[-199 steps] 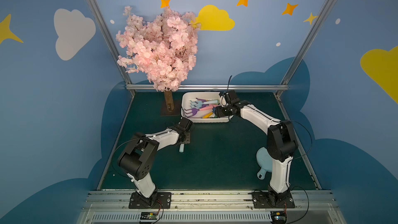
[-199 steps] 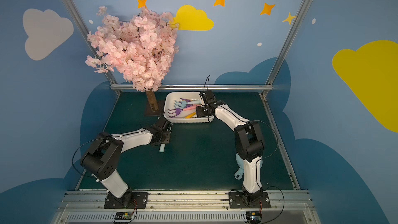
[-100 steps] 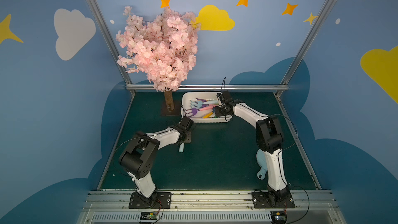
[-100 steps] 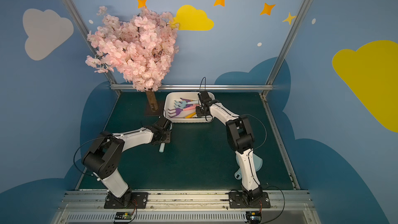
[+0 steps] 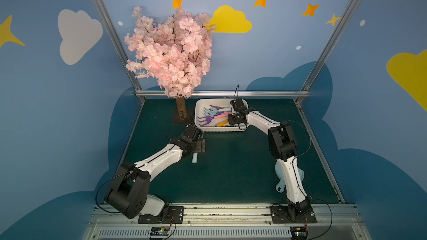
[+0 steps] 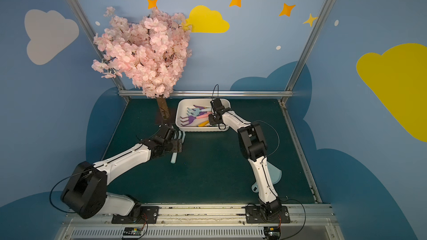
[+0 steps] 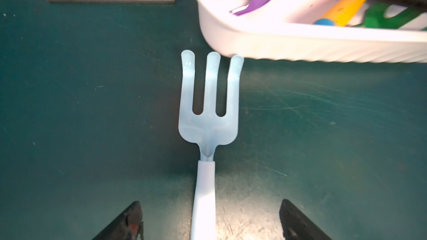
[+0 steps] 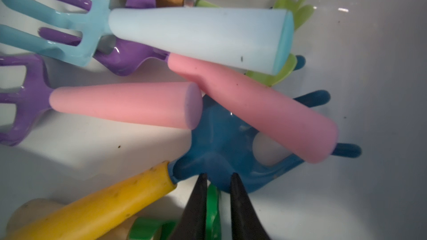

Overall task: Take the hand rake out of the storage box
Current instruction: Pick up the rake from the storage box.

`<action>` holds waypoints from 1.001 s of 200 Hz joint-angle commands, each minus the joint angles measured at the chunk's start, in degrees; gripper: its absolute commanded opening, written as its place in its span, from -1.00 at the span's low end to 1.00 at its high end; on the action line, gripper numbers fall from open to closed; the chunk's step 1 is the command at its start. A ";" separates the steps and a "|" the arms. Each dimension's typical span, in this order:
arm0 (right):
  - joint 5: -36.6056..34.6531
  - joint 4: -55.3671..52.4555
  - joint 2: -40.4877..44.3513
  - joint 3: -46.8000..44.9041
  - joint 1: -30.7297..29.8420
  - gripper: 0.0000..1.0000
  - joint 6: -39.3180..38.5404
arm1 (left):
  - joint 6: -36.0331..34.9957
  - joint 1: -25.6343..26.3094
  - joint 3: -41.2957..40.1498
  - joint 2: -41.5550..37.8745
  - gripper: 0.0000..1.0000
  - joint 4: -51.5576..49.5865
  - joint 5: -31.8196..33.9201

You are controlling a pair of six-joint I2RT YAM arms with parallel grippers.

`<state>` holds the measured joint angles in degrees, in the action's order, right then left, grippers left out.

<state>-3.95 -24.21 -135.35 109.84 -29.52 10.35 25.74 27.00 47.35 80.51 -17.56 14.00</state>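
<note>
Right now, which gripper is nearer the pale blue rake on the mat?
Left. The left gripper straddles the pale blue rake at its handle, open; the right gripper is down inside the storage box.

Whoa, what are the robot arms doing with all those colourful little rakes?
They are taking hand rakes out of the white storage box. The left gripper is open above a pale blue rake, which lies on the green mat just outside the box, its prongs right by the box's wall. The right gripper is down inside the box, its jaws pinched around a green rake. That one is not lifted out yet.
</note>
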 commanded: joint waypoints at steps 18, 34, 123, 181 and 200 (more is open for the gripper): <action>-0.46 0.10 -0.14 3.42 -0.10 -1.00 -1.98 | -1.82 -0.37 -2.48 -5.34 0.94 0.93 -2.23; -0.14 0.12 1.14 3.45 -0.12 -1.00 -2.81 | -2.33 -0.38 -3.10 -7.39 0.99 1.12 -1.87; -4.99 0.03 9.77 -0.39 0.50 -1.00 -5.86 | -2.30 -0.54 -4.53 -10.35 1.00 1.96 -1.28; -6.51 0.58 14.62 -2.24 0.99 -1.00 -7.78 | -2.66 -0.53 -3.74 -9.67 1.00 1.82 -1.52; -5.92 0.59 17.49 -3.71 1.27 -1.00 -9.04 | -3.12 -0.55 -3.09 -9.58 1.00 1.33 -1.61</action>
<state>-9.26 -24.08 -122.80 108.16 -28.80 3.11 23.66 26.72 42.94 70.61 -15.81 12.64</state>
